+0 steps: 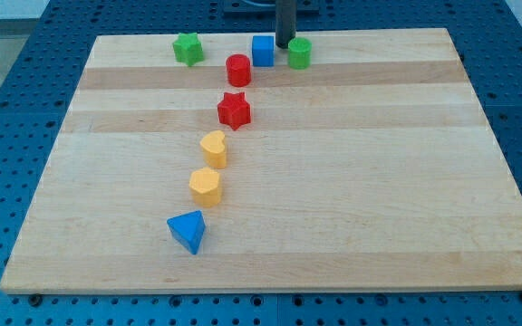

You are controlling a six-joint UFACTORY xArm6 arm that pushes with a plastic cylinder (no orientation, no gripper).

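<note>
My tip (285, 45) comes down at the view's top, in the narrow gap between the blue cube (263, 51) on its left and the green cylinder (300, 53) on its right, close to both. A red cylinder (237, 70) stands just below and left of the blue cube. Lower down a red star (234, 110) follows, then a yellow heart (214, 148), a yellow hexagon (205, 186) and a blue triangle (188, 231), forming a line that runs toward the view's bottom left. A green star (188, 48) sits apart at the top left.
The blocks rest on a pale wooden board (379, 181) that lies on a blue perforated table (515, 100). The board's top edge runs just behind my tip.
</note>
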